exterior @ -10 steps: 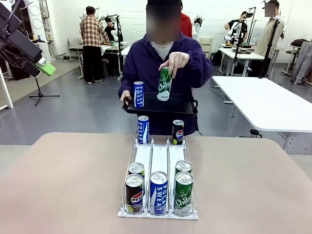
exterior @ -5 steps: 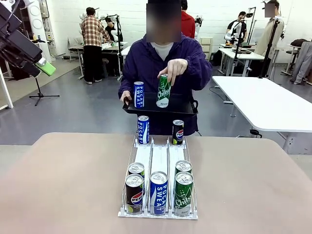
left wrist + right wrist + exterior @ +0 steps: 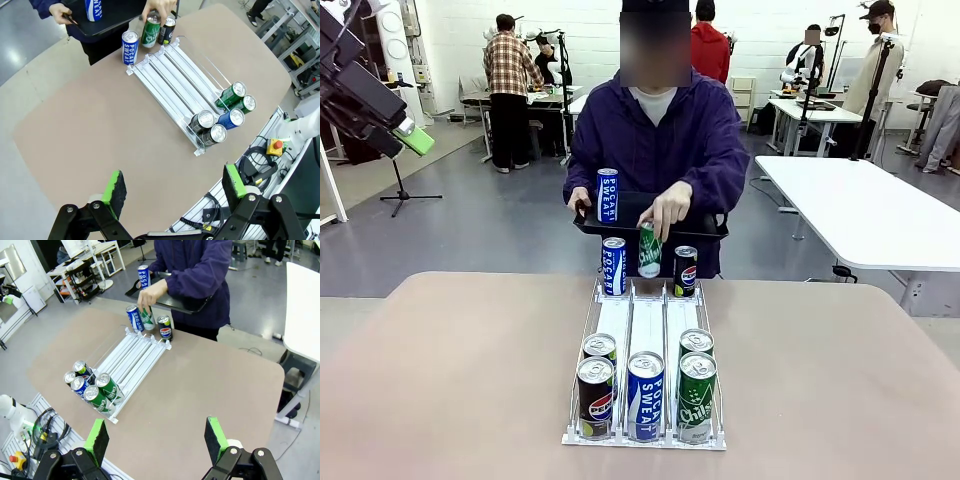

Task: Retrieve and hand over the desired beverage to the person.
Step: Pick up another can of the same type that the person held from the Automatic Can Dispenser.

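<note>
1. The person (image 3: 655,130) holds a green can (image 3: 649,250) at the far end of the rack's (image 3: 647,325) middle lane, with a tray (image 3: 698,224) in the other hand.
2. The left gripper (image 3: 174,184) and right gripper (image 3: 156,439) hang spread and empty above the table (image 3: 440,380).
3. Nothing has been retrieved yet; the pick and the handover remain.

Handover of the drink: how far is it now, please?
Done: nothing of the handover. In hand: the person sets a green can at the far end of the rack. To do: left gripper and right gripper hang open and empty above the table; picking and handing remain.
</note>
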Controlling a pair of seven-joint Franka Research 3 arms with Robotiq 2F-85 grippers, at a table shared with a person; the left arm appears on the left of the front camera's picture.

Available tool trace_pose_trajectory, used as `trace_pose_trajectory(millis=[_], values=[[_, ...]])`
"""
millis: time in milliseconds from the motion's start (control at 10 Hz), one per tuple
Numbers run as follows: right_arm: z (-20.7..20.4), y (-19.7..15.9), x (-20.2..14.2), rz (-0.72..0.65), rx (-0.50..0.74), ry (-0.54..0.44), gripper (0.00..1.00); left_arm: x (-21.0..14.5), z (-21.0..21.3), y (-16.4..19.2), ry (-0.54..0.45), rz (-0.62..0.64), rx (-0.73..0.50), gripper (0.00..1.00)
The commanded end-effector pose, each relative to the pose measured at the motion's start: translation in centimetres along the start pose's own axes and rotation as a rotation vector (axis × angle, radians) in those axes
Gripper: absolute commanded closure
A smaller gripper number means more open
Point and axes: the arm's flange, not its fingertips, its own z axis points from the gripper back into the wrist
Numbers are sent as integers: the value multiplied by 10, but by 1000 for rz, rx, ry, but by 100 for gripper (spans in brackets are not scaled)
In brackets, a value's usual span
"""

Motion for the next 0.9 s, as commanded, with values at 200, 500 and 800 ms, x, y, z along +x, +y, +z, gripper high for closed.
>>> trace_pose_trajectory(millis=[200, 500, 800], values=[[-2, 0, 0, 6, 11, 3, 0, -1, 1, 0, 1, 14, -3, 0], [-2, 0, 0, 6, 11, 3, 0, -1, 1, 0, 1, 14, -3, 0], [-37, 28, 27, 34, 38, 168, 0, -1, 1, 0, 1, 14, -3, 0]])
